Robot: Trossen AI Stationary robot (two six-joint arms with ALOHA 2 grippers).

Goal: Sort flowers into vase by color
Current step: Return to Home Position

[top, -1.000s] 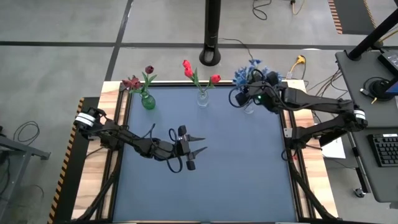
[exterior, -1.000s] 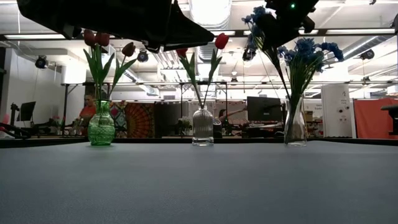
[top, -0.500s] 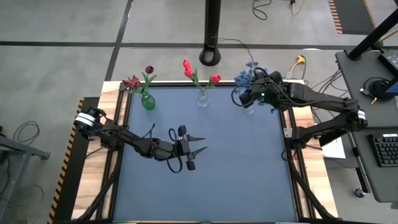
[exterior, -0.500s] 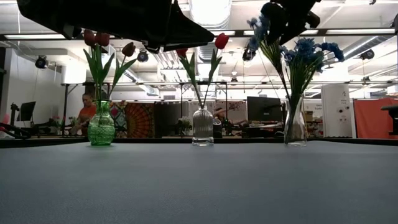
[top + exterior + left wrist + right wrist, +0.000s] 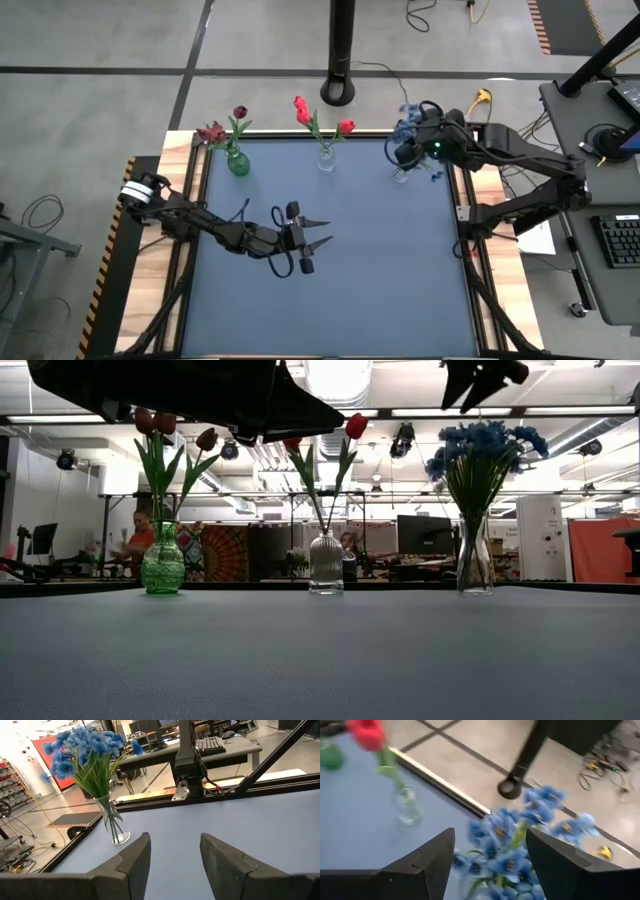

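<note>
Release at the right-hand glass vase, and every bloom is now sorted

Right gripper (image 5: 490, 833) has let go and lifted clear, fingers spread and empty above the blue flowers (image 5: 485, 445), which now stand as one bunch in the right clear vase (image 5: 474, 565). Red tulips (image 5: 356, 426) sit in the middle clear vase (image 5: 325, 563), maroon blooms (image 5: 207, 438) in the green vase (image 5: 162, 568). Left gripper (image 5: 315, 240) hangs open over mid-desk (image 5: 390, 290). Sorting looks finished; only the retreat remains.
</note>
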